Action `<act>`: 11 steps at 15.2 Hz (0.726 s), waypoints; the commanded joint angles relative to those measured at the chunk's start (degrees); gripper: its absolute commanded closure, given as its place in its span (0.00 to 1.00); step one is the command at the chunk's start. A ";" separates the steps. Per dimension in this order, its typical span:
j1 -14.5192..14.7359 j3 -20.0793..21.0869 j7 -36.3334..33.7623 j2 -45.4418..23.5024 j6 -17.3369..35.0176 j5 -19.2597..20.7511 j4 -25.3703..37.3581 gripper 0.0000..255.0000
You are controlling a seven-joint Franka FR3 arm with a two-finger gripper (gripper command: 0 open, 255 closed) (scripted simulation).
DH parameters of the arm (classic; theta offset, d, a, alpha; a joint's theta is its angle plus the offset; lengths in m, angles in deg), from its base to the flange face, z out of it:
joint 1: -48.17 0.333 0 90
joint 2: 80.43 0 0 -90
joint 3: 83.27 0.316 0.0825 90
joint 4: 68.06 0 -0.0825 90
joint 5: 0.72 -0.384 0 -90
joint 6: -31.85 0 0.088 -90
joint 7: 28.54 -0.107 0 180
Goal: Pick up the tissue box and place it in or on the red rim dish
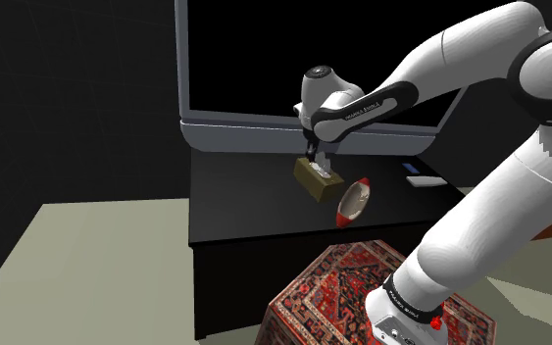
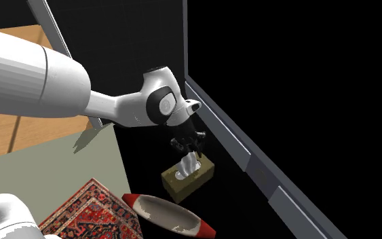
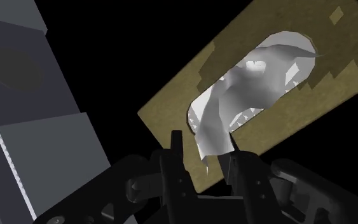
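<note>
Tissue box [image 1: 318,179], olive, tilted above the black worktop [image 1: 239,201] just beside the red-rimmed dish [image 1: 354,201]; pincer [image 3: 204,145] clamped on its protruding white tissue [image 3: 234,83], the box seemingly hanging by it for transfer.

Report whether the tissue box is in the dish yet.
Out. The tissue box is beside the red-rimmed dish, not in it; the fingers clasp its white tissue.

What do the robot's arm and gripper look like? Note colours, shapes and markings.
The arm has rounded white links with dark joints; black bands near wrist and base carry small white lettering. The gripper is all black, with two fingers.
</note>
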 commanded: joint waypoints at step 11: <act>0.43 0.21 2.10 2.19 -3.53 -1.68 1.31 1.00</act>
